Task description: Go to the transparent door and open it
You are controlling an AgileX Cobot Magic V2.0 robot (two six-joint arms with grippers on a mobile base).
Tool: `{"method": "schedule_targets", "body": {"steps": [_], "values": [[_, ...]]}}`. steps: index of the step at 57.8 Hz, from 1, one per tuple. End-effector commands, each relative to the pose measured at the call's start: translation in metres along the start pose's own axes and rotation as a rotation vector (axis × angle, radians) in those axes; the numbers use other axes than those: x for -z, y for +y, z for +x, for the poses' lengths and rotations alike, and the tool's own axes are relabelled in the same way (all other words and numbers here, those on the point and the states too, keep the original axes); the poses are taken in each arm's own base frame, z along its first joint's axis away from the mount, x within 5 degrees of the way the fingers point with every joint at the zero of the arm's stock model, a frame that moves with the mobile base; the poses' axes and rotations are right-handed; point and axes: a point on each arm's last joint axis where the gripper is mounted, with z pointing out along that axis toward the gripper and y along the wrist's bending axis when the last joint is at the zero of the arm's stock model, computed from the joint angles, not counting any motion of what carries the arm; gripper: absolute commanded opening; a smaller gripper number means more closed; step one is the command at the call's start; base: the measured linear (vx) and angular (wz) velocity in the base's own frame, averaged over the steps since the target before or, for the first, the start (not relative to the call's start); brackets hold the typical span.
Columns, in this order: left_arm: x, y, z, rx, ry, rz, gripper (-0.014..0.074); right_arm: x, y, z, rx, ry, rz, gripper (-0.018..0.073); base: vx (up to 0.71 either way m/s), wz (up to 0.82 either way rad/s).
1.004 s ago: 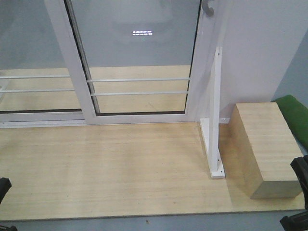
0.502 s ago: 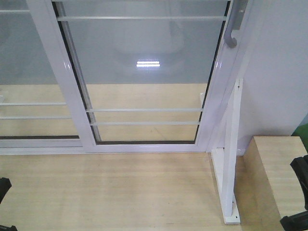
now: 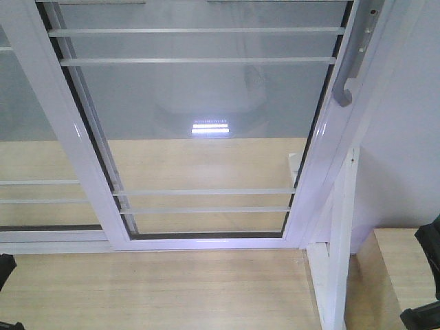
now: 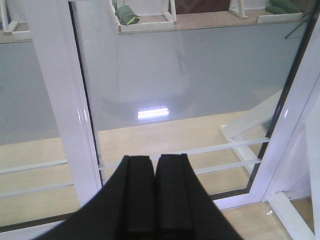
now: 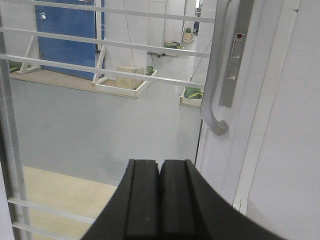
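Note:
The transparent door (image 3: 206,130) fills the front view: clear glass in a white frame with thin horizontal bars. Its curved grey pull handle (image 3: 350,65) is on the right edge, at the upper right. In the right wrist view the handle (image 5: 216,85) hangs above and right of my right gripper (image 5: 160,165), which is shut and empty. In the left wrist view my left gripper (image 4: 154,160) is shut and empty, facing the door's lower bars (image 4: 220,150). Both arms show only as dark edges at the front view's bottom corners.
A second white-framed glass panel (image 3: 27,137) without a handle overlaps on the left. A white support post (image 3: 340,261) stands on the wooden platform (image 3: 172,295) at the door's right. A wooden box (image 3: 402,268) sits at the far right.
The whole base has moved closer to the door: the door fills more of the view, the handle has come lower into the picture, and the wooden box has slid mostly out at the right.

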Motion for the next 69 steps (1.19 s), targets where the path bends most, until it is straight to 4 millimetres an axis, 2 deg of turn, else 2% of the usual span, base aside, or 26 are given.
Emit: {"method": "schedule_targets", "body": {"steps": [1, 17, 34, 61, 69], "values": [[-0.0006, 0.0016, -0.0022, 0.016, -0.069, -0.016, -0.0006, 0.0013, -0.0005, -0.0070, 0.012, -0.095, 0.007, -0.0009, 0.19, 0.05], [-0.0009, 0.0020, -0.0035, 0.016, -0.073, -0.020, -0.0006, 0.0007, -0.0005, -0.0071, 0.012, -0.089, 0.006, -0.0009, 0.12, 0.02], [-0.0028, 0.0024, -0.0042, 0.019, -0.050, -0.023, -0.0006, -0.0030, -0.0001, -0.0013, 0.012, -0.006, 0.000, -0.0009, -0.02, -0.01], [-0.0029, 0.0024, -0.0041, 0.019, -0.049, -0.023, -0.0006, -0.0032, -0.0001, -0.0012, 0.012, -0.004, 0.000, -0.0009, 0.00, 0.00], [-0.0024, 0.0059, -0.0089, -0.140, -0.097, -0.068, -0.0006, -0.0032, -0.0001, -0.0012, 0.012, -0.004, 0.000, -0.0009, 0.00, 0.00]]}}
